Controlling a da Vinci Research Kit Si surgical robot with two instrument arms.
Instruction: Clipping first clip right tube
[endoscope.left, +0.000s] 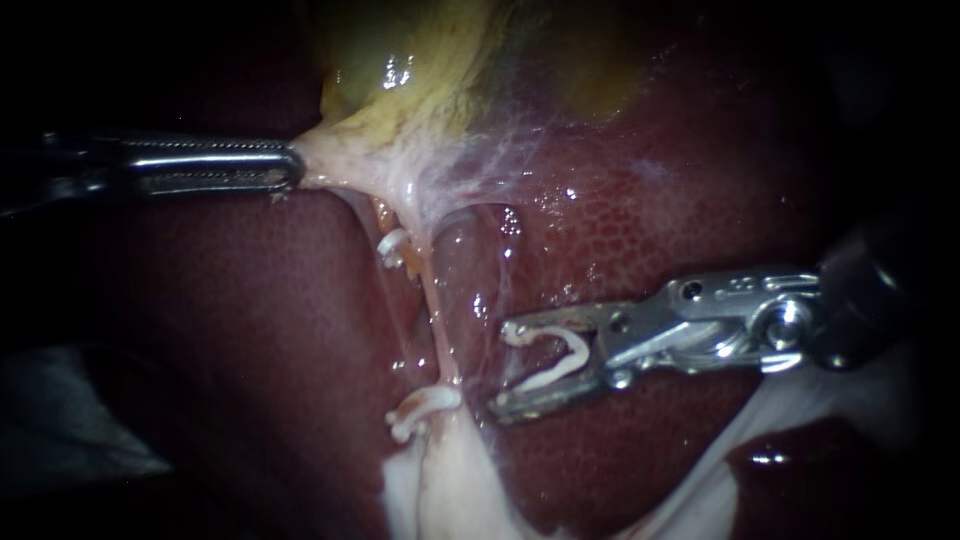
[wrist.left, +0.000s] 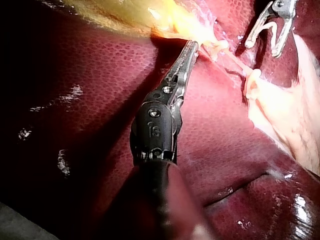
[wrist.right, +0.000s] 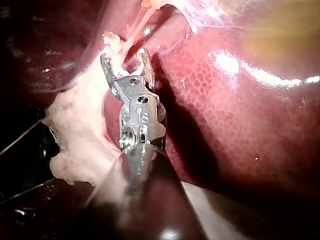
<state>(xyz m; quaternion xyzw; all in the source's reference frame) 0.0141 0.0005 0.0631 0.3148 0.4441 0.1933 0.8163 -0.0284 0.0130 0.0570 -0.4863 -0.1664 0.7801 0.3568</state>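
Observation:
My left instrument (endoscope.left: 290, 165) comes in from the left, its jaws shut on pale tissue at the neck of the yellow-green gallbladder (endoscope.left: 420, 60), which is stretched taut. Two thin tubes run down from there. The left tube carries a white clip (endoscope.left: 393, 245); another white clip (endoscope.left: 422, 408) sits lower, where the strands meet pale fat. My right instrument (endoscope.left: 503, 368) holds a white clip (endoscope.left: 560, 360) between its wide-apart jaws, just right of the right tube (endoscope.left: 437, 320) and not around it. In its wrist view the right instrument (wrist.right: 123, 57) points at the clipped strand.
Dark red liver (endoscope.left: 650, 210) surrounds the tubes on both sides. Pale fatty tissue (endoscope.left: 440, 490) spreads below the lower clip and under the right instrument's shaft. The left wrist view shows the left instrument (wrist.left: 192, 47) at the yellow tissue, the right one (wrist.left: 267, 35) beyond.

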